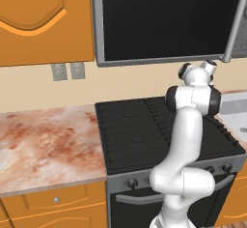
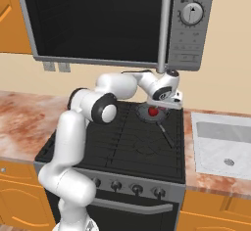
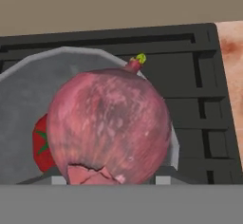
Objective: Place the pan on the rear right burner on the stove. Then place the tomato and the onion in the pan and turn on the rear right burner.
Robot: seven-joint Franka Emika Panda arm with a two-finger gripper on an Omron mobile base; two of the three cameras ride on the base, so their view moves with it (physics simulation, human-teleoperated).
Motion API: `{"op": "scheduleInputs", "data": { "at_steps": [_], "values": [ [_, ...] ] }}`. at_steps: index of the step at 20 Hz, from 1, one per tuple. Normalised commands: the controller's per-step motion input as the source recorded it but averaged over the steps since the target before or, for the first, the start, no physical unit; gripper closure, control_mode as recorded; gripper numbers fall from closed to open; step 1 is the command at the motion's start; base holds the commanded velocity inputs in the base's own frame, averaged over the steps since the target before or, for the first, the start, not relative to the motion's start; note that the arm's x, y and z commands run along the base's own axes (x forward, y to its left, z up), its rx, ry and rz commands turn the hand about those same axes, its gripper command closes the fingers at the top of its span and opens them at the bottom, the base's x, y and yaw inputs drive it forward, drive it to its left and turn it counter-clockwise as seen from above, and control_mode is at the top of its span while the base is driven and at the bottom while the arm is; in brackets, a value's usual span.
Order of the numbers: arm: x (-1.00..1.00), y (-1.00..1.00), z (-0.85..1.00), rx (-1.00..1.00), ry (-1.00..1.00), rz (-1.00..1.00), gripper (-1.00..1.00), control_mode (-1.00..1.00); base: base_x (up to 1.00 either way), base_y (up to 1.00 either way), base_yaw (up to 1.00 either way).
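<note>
My gripper (image 2: 158,106) clenched on the onion (image 3: 109,126) above the pan (image 3: 28,99), tomato (image 2: 153,111) inside.

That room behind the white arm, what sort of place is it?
A home-style kitchen, computer-rendered: a black gas stove with knobs, a microwave hung above it, a sink set in the marbled counter.
</note>
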Motion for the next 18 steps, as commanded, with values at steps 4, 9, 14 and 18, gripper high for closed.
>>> {"op": "scheduleInputs", "data": {
  "at_steps": [4,9,14,18],
  "values": [
    [-0.04,0.21,-0.02,0.0,-0.01,0.0,1.0,-1.0,0.0,0.0,0.0],
    [0.0,0.27,0.0,0.0,0.0,0.0,1.0,-1.0,0.0,0.0,0.0],
    [0.0,0.01,0.0,0.0,0.0,0.0,1.0,-1.0,0.0,0.0,0.0],
    [0.0,0.09,0.0,0.0,0.0,0.0,-1.0,-1.0,0.0,0.0,0.0]
  ]
}}
